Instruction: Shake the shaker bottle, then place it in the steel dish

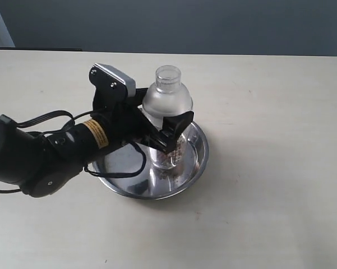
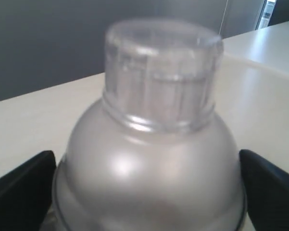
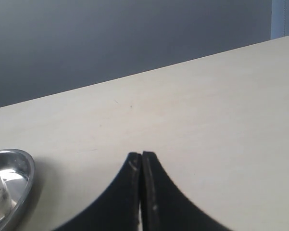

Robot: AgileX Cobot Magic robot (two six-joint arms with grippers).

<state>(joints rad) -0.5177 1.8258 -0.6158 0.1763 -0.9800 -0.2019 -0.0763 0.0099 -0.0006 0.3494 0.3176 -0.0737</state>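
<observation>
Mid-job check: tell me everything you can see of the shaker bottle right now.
The shaker bottle is clear plastic with a frosted domed top and a small round ribbed cap. It stands upright inside the steel dish. Small brown beads lie at its bottom and dark marks show on its wall. The left tool is closed on it at the foot of the dome, gripping both sides. Whether its base rests on the dish floor cannot be told.

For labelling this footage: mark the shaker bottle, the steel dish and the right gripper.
shaker bottle (image 1: 167, 102), exterior view, on its frosted dome.
steel dish (image 1: 202, 153), exterior view, on its right rim.
right gripper (image 3: 141, 157), right wrist view, at the tips of the shut jaws.
</observation>
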